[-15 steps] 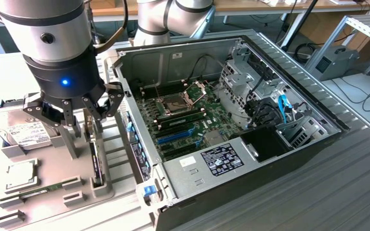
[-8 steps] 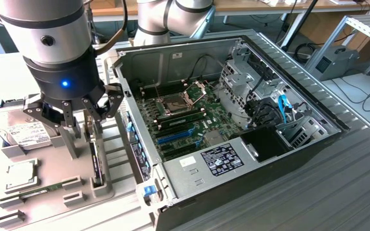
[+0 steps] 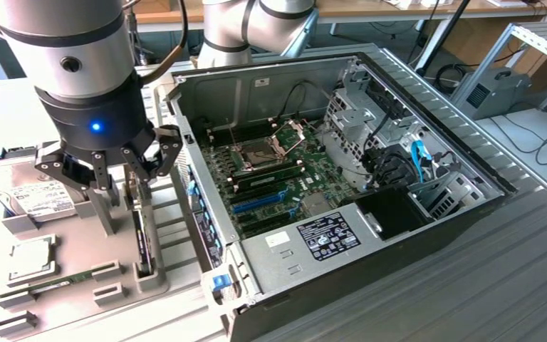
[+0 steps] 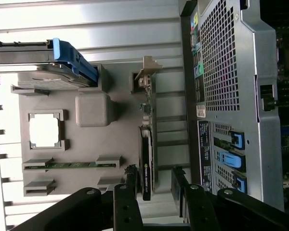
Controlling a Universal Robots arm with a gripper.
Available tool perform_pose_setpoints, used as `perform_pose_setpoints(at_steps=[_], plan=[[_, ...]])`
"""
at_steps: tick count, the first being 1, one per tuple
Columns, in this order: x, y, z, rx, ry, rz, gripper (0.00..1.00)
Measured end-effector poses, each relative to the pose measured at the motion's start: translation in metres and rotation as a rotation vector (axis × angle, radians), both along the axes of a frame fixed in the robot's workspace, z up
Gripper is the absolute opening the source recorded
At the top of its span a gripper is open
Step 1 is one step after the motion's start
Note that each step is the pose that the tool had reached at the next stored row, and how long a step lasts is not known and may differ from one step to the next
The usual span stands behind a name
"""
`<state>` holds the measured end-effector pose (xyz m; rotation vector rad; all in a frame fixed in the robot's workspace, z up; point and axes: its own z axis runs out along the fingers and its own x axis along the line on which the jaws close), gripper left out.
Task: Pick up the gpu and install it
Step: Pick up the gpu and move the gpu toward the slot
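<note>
Exterior view: gripper (image 3: 122, 179) is hanging at left-centre of frame with fingers spread, gripping nothing, right above the gpu (image 3: 140, 239). The gpu is standing on edge in a slot of the grey holder tray (image 3: 79, 246) at lower left, and the open pc case (image 3: 350, 178) is lying just right of the tray. Wrist view: gpu (image 4: 147, 159) is sitting edge-on in the tray (image 4: 120, 139), silver bracket (image 4: 147, 72) at its far end, spread fingers (image 4: 131, 180) flanking its near end, case wall (image 4: 221, 72) running alongside.
</note>
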<state>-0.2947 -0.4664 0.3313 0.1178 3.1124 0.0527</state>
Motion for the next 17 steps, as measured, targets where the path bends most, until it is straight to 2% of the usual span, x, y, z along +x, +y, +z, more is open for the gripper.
perform_pose_setpoints(at_steps=[17], plan=[[-0.0028,0.0,-0.0062,0.0,0.0,0.0,0.42]])
